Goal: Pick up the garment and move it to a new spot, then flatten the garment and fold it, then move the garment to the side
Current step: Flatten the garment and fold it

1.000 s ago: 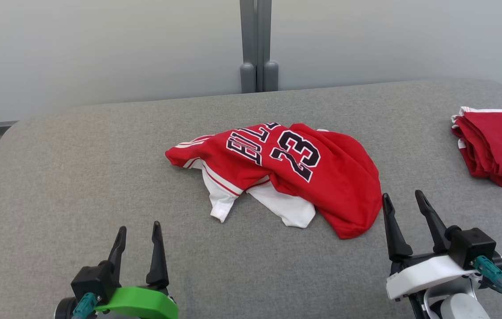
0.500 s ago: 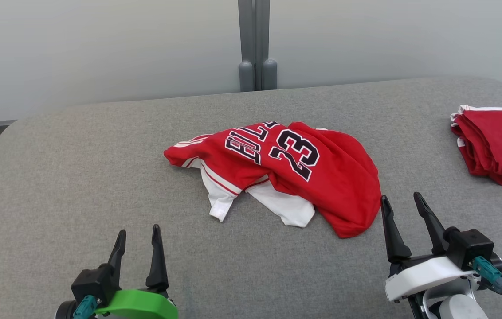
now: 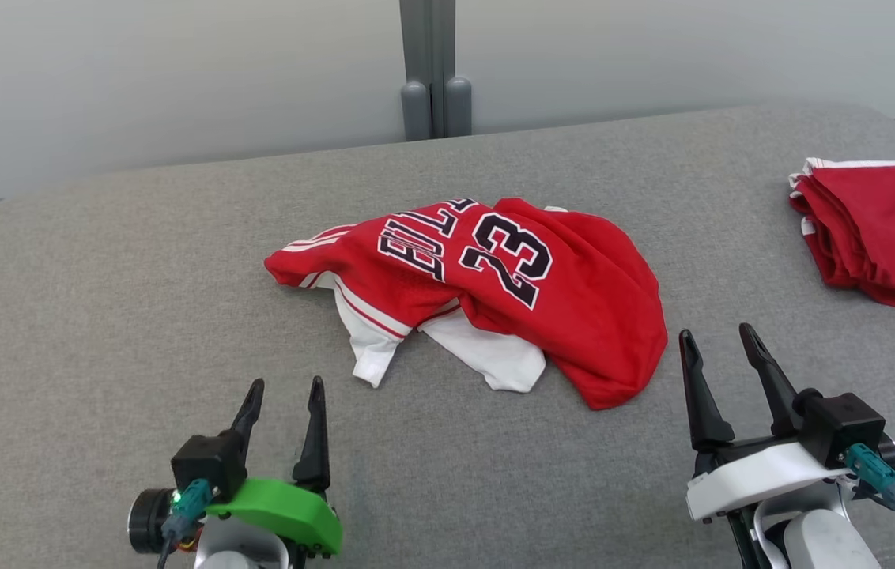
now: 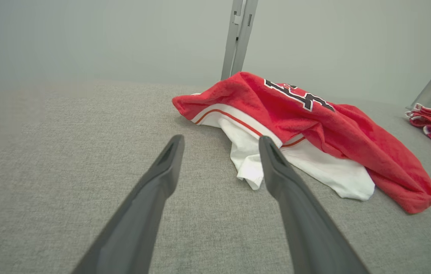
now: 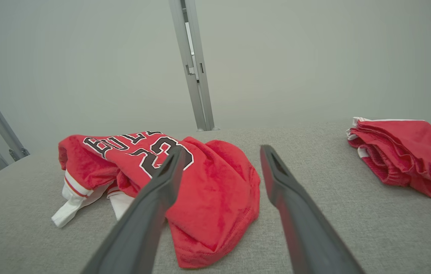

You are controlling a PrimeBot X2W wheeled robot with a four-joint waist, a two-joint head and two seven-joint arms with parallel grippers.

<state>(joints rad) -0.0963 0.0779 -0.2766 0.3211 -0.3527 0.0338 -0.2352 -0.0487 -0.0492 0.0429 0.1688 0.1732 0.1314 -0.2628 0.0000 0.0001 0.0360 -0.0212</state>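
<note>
The garment (image 3: 566, 308) is a red jersey with black "23" lettering and white trim. It lies crumpled in the middle of the grey padded table (image 3: 100, 316). My left gripper (image 3: 287, 382) is open and empty, low over the table just short of the jersey's white hem. In the left wrist view the left gripper (image 4: 221, 140) points at the garment (image 4: 337, 129), whose white corner lies right beside the right finger's tip. My right gripper (image 3: 716, 333) is open and empty, just right of the jersey's red lower corner. The right wrist view has the right gripper (image 5: 223, 150) before the garment (image 5: 215, 198).
A second red garment (image 3: 878, 229), folded, lies at the table's far right edge, also seen folded (image 5: 406, 156) from the right wrist. A grey post (image 3: 432, 71) stands behind the table against a pale wall. Bare grey table surface stretches to the left of the jersey.
The head camera has shifted, sliding the scene left and up. My left gripper has moved forward and right, closer to the jersey's white hem. The right gripper has hardly moved; both stay open.
</note>
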